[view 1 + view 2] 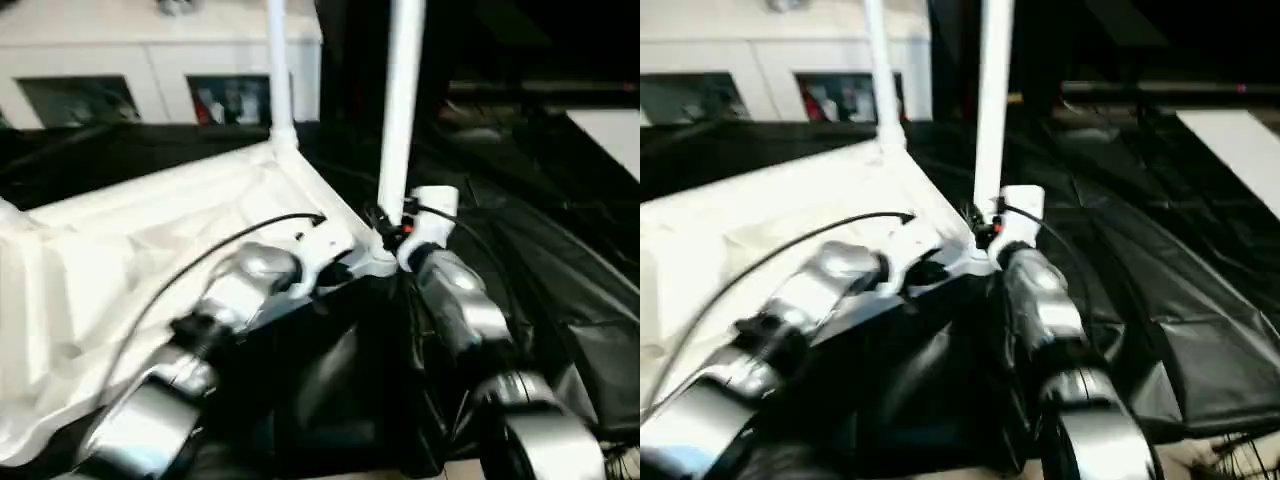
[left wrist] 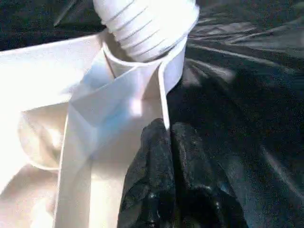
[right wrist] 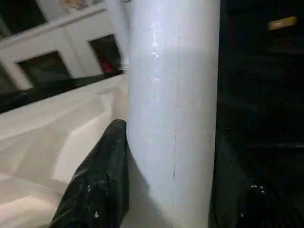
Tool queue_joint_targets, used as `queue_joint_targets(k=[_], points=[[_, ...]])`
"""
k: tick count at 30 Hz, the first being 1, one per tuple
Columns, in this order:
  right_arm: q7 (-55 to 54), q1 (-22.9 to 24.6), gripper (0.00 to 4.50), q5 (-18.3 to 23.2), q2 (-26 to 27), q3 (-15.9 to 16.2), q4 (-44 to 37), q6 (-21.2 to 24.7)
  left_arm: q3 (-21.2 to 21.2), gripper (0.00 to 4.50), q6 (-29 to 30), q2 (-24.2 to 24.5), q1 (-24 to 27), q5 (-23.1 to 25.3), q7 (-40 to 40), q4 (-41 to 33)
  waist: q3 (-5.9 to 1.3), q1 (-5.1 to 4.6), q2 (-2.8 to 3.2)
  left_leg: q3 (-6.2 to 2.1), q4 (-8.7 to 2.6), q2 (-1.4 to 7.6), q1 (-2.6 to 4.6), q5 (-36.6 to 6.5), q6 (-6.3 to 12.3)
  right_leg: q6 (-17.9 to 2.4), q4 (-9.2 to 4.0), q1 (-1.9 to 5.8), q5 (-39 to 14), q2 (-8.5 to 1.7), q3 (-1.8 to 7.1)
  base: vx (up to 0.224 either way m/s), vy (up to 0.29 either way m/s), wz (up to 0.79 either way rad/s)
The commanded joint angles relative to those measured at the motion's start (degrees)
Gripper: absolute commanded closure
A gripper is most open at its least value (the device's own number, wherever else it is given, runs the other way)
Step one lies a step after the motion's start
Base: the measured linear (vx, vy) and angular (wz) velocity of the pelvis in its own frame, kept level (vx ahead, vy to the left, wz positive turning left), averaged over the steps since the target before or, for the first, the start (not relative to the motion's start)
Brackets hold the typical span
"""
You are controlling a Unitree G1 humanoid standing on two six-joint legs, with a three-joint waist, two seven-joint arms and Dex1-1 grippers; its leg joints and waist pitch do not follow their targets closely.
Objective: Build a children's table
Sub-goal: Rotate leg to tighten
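- White plastic tabletop [image 1: 150, 260] upside down on black sheeting [image 1: 560, 270], ribbed underside up; two legs standing in sockets, far leg [image 1: 279, 70] and near leg [image 1: 400, 110] at the corner closest to the arms.
- Head views: left gripper [image 1: 335, 272] at the tabletop's near edge beside that corner; right gripper [image 1: 392, 232] low on the near leg, just above the socket. White cabinet [image 1: 150, 60] well behind.
- Left wrist view: left gripper fingers [image 2: 156, 180] pressed together, tips pinching the tabletop rim [image 2: 164, 95] just below the corner socket [image 2: 142, 61]; threaded leg end [image 2: 142, 23] seated in it, a few ridges exposed.
- Right wrist view: fingers [image 3: 102, 180] set around the near leg [image 3: 173, 114], one each side, clamped on it at about half spread.
- Judged step: seating or twisting the near leg home, left gripper bracing the top.
- Risks: smooth tapered tube could slip in the pads during a twist; threads could cross if the leg tilts; left fingers pinching only the rim, so the top could slide on slick sheeting; side load could loosen the far leg.
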Motion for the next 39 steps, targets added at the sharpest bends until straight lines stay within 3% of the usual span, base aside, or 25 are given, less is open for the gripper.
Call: queue_joint_targets(k=[1,3,5,7,8,9,12,14,15,19,25,28,29,33,36,39], points=[[2.44,0.96,2.65,1.9,-0.38,-0.1,-4.3,1.09,1.4,3.95,-1.29,0.73,0.69,-2.11,-2.68,-3.35,-4.18,0.07,0.06,-0.62,-1.64,2.16,1.08,7.97,7.2,-14.59,-0.77,3.32,32.61,-2.96,1.88,0.0,0.0,0.0],[4.46,1.99,2.65,2.69,-0.84,0.11,-7.54,1.59,3.34,3.83,-0.57,1.29,1.45,-4.32,-3.64,-5.85,-4.65,0.21,0.31,-0.51,-0.68,1.51,0.42,12.53,7.26,-14.2,0.4,3.45,41.29,-2.4,1.74,0.0,0.0,0.0],[7.78,3.8,2.65,3.75,-2.46,1.26,-12.91,3.42,8.02,3.58,1.44,2.38,2.53,-9.46,-5.58,-10.52,-4.41,0.29,0.6,-0.38,-0.6,1.41,0.21,12.09,6.5,-13.51,0.55,2.98,42.68,-2.18,1.46,0.0,0.0,0.0],[7.89,3.85,2.65,3.78,-2.52,1.3,-13.07,3.49,8.19,3.51,1.5,2.41,2.55,-9.65,-5.65,-10.67,-3.94,0.19,0.73,-0.38,-1.19,1.72,0.29,6.05,4.98,-13.26,-0.25,2.82,35.42,-2.52,1.39,0.0,0.0,0.0],[10.3,4.87,2.65,3.82,-4.08,2.33,-15.81,4.61,13.86,3.48,3.92,2.63,1.78,-15.28,-6.02,-12.71,-3.65,0.03,0.93,-0.34,-1.51,1.8,0.46,2.42,3.84,-13.79,-0.65,2.78,29.23,-2.62,1.44,0.0,0.0,0.0],[11.15,5.2,2.65,3.82,-4.61,2.61,-16.67,4.93,16.08,3.41,4.8,2.58,1.15,-17.37,-5.76,-12.99,-3.53,0.03,0.83,-0.3,-1.64,1.87,0.59,0.36,3.03,-14.52,-0.91,2.88,24.97,-2.64,1.55,0.0,0.0,0.0],[12.42,5.31,2.65,3.78,-5.02,2.57,-16.95,4.65,20.63,3.1,5.24,2.1,-2.07,-20.18,-2.26,-10.32,-3.2,-0.07,0.87,-0.19,-1.86,1.92,0.69,-2.56,2.81,-15.27,-1.53,2.7,16.91,-2.93,1.83,0.0,0.0,0.0],[13.08,5.19,2.65,3.35,-5.16,2.87,-16.93,4.63,22.39,2.94,4.97,1.63,-4.78,-19.63,2.08,-7.5,-3.26,-0.1,0.92,-0.31,-1.86,2.05,0.7,-2.29,2.97,-15.34,-1.61,2.72,14.99,-3.02,1.84,0.0,0.0,0.0],[13.5,5.07,2.65,2.82,-5.22,3.36,-16.88,4.65,22.7,2.94,4.73,1.48,-6.63,-17.89,5.69,-5.32,-3.32,-0.17,0.67,-0.33,-1.79,2.06,0.69,-1.94,3.24,-15.28,-1.5,2.72,14.98,-2.81,1.78,0.0,0.0,0.0],[13.98,4.7,2.65,0.59,-5.06,5.94,-16.97,4.86,21.7,2.67,4.35,0.4,-12.91,-12.01,16.51,1.35,-3.4,0.02,0.77,-0.54,-1.49,1.99,0.51,-1.27,3.97,-14.5,-1.49,2.75,14.82,-3.11,1.75,0.0,0.0,0.0],[11.36,3.53,2.65,-3.54,-5.06,7.97,-13.68,4.39,18.44,2.16,7.27,-5.06,-15.29,-14.71,11.54,-4.21,-3.84,0.76,0.87,-0.45,-0.73,1.91,0.29,3.13,5.31,-17.36,-0.73,2.65,19.34,-3.38,1.7,0.0,0.0,0.0],[10.63,3.16,2.65,-4.27,-5.17,7.75,-12.68,4.7,18.01,1.94,10.35,-7.35,-15.02,-19.19,8.41,-10.29,-3.92,1.14,0.56,-0.41,-0.55,1.89,0.17,3.47,6.22,-18.15,-0.56,2.79,20.41,-3.54,1.7,0.0,0.0,0.0],[10.27,2.99,2.65,-4.32,-5.28,7.41,-12.33,4.99,17.85,1.82,12.11,-7.83,-14.45,-21.78,6.66,-13.85,-3.89,1.15,0.46,-0.36,-0.55,1.91,0.11,3.15,6.5,-18.46,-0.54,2.85,20.11,-3.54,1.75,0.0,0.0,0.0],[10.37,2.74,2.65,-4.95,-5.77,7.42,-11.39,4.72,17.37,1.5,14.57,-7.87,-14.21,-25.07,6.22,-16.62,-3.62,1.18,0.22,-0.25,-0.49,1.78,-0.05,1.19,6.83,-18.56,-0.74,2.86,16.36,-3.4,1.8,0.0,0.0,0.0],[10.25,2.58,2.65,-5.36,-5.83,7.42,-11.07,4.69,17.32,1.39,14.03,-7.26,-13.87,-22.4,6.87,-15.34,-3.36,0.89,0.15,-0.26,-0.73,1.87,0.1,-1.26,5.95,-17.55,-1.28,2.73,10.36,-3.24,1.81,0.0,0.0,0.0],[10.43,2.05,2.65,-5.59,-6.07,7.17,-10.76,4.82,18.42,1.1,11.18,-6.02,-14.02,-18.49,9.64,-11.93,-3.34,0.59,0.26,-0.38,-0.9,1.9,0.18,-2.41,5.17,-16.35,-1.58,2.7,8.05,-3.18,1.81,0.0,0.0,0.0]])
